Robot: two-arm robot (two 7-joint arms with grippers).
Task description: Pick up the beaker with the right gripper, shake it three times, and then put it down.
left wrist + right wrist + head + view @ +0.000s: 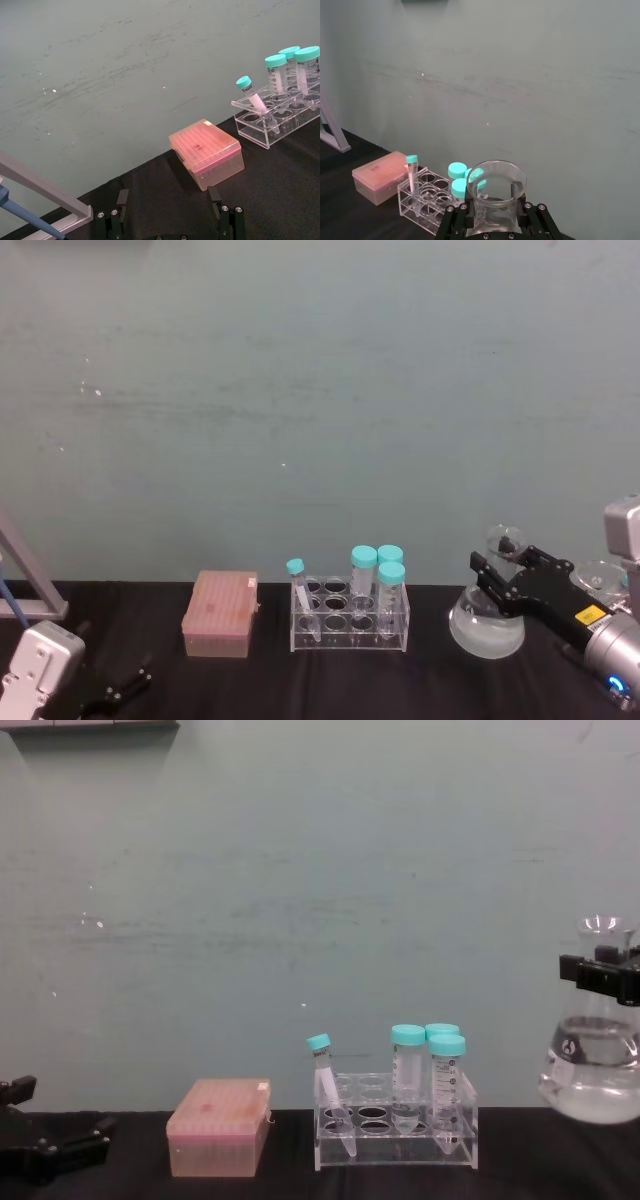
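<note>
The right gripper [603, 975] has its jaws clamped on the narrow neck of the beaker [590, 1080], just under the flared lip, so the wide base hangs below them (a little clear liquid is pooled in it). In the chest view the base sits higher than the foot of the tube rack [397, 1140] and seems clear of the desk [530, 1160]. The beaker is to the right of the rack, apart from it. The left gripper [168, 197] sits low at the desk's left with its jaws spread wide, near the pink box [206, 152].
</note>
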